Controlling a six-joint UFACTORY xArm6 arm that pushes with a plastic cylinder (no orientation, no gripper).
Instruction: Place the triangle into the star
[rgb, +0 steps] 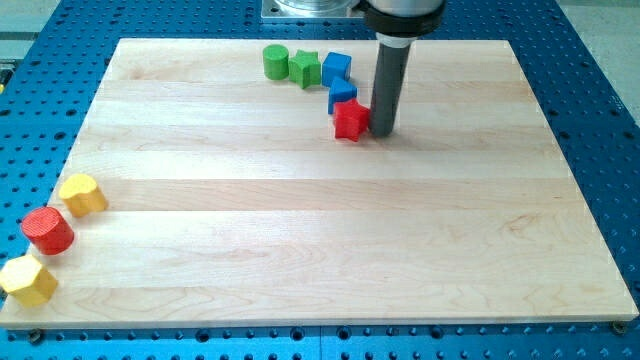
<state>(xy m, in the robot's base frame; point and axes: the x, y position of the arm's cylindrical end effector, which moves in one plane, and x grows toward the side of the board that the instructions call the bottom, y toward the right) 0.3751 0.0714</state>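
Wooden board (300, 250), red star (350, 120) touching my tip (384, 131), blue triangle (343, 93) behind, no jaws visible.

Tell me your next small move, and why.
Probably ease my tip slightly toward the view's right. It stands close against the right side of the red star, whose top edge seems to touch the blue block, likely the triangle. Pushing left could part them.

red star (350, 120) | flat on board | touching blue triangle (342, 93)
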